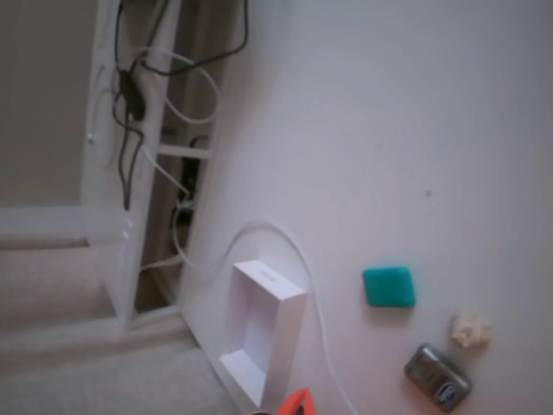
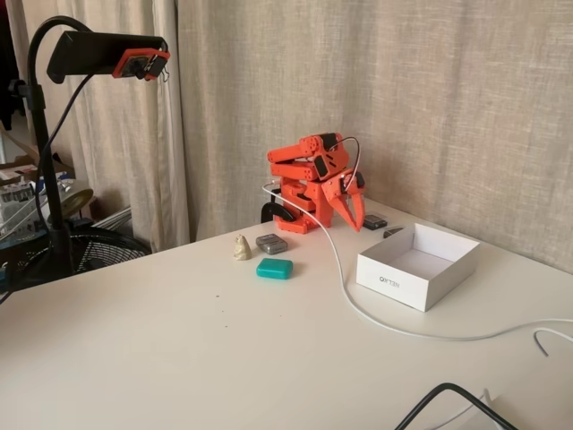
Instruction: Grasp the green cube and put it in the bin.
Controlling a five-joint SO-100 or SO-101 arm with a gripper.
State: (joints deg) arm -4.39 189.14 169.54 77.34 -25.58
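- Gripper (image 2: 352, 215): folded at base, holds nothing; jaw gap – can't tell.
- Green cube (image 2: 274, 268): on counter (image 2: 179, 340), fwd-left of gripper, well apart.
- Bin (image 2: 417, 265): opp. side.

My rig's white tabletop (image 2: 179, 349) carries the bin (image 2: 417, 265), open side up. Just left of it in that fixed view: green cube (image 2: 274, 268), grey tin (image 2: 271, 244), beige lump (image 2: 242, 248), close together. A white cable (image 2: 358, 309) snakes past the bin. Arm base at the far edge.
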